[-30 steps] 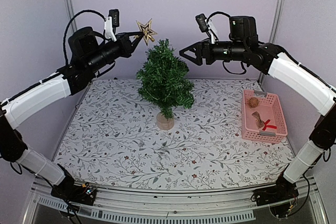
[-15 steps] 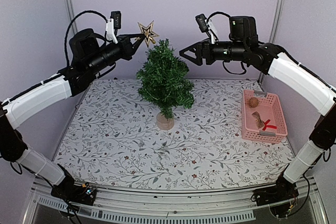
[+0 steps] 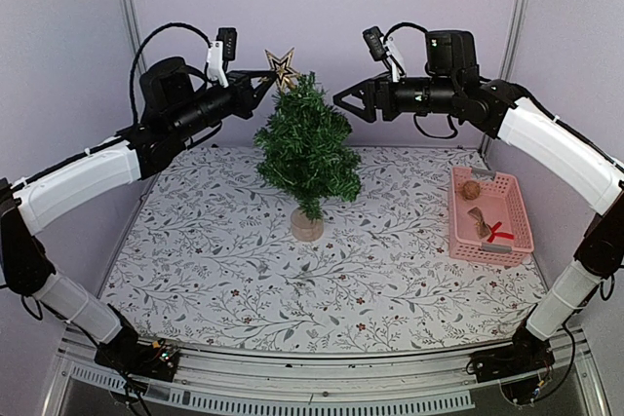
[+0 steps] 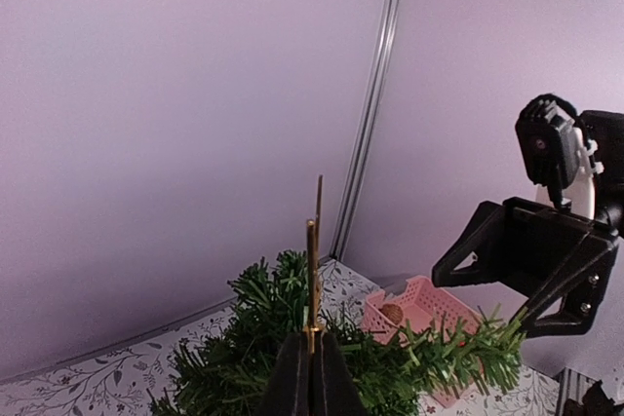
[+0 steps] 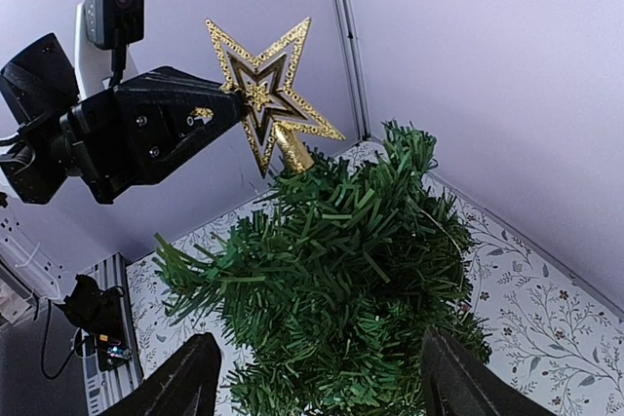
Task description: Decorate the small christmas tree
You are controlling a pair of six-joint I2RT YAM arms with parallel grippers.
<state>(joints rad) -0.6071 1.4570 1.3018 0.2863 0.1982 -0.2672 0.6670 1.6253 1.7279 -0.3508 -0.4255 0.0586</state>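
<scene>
The left tool is clamped on a gold star, pinching one of its points so the star juts out ahead of the fingertips. The small christmas tree stands upright on the table, its tip just ahead of and below that tool. The star's stem meets the topmost needles, though whether it is seated there cannot be told. The right tool hangs on the far side of the treetop, jaws spread and empty, pointing at the star but apart from it. Well below and behind it sits a pink basket holding small ornaments.
</scene>
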